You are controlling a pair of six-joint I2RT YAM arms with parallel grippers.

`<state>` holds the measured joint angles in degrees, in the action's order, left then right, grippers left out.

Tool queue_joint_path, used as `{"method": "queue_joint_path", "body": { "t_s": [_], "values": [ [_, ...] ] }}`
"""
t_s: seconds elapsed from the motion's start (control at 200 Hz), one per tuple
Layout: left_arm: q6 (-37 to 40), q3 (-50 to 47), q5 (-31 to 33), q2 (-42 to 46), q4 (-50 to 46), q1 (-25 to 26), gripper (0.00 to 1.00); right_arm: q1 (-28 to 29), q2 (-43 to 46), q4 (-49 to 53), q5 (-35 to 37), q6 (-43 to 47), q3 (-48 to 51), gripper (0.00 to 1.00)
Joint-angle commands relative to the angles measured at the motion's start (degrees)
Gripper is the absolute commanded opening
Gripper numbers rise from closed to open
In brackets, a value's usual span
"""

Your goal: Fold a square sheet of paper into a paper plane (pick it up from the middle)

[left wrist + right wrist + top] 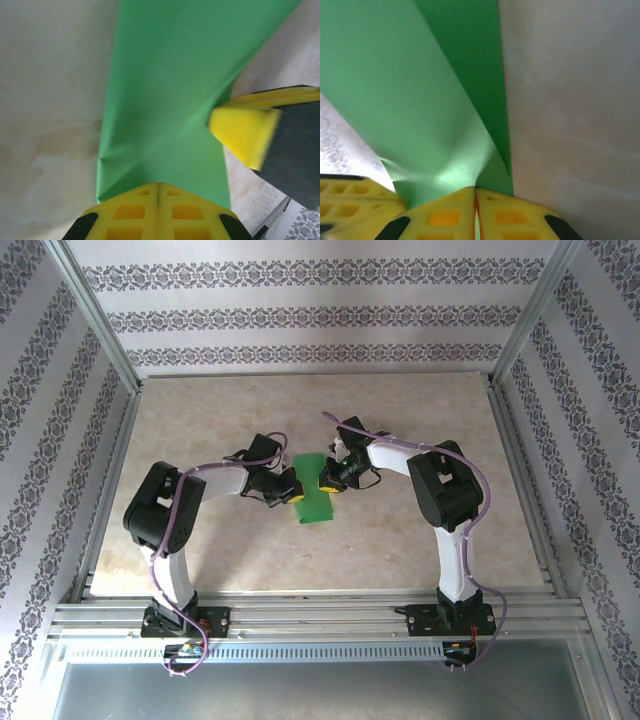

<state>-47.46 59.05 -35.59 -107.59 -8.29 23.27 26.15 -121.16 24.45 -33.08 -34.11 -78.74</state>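
two robot arms meet over the middle of a pale table (pixel 420 550). between them is the square sheet of paper (pixel 312 490), bright green, bowed and curled over itself into a long strip. the left gripper (pixel 284 486) is clamped tight on the sheet's left edge. the right gripper (pixel 330 480) pinches the opposite edge, jaws almost together. this looks like the first lengthwise fold, not yet creased. next, the two edges likely need lining up, then pressing flat.
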Motion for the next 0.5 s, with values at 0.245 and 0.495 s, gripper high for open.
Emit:
{"method": "queue_joint_path", "body": {
  "t_s": [0.245,0.495],
  "values": [
    [1.72,2.06,5.58,-0.51,-12.95,0.47,0.00,0.13,-4.26,4.82,9.26,0.27,2.36,0.13],
    [3.67,-1.79,6.25,1.00,-15.43,0.27,0.00,-0.05,-4.66,4.82,9.09,0.36,2.49,0.14]
  ]
}}
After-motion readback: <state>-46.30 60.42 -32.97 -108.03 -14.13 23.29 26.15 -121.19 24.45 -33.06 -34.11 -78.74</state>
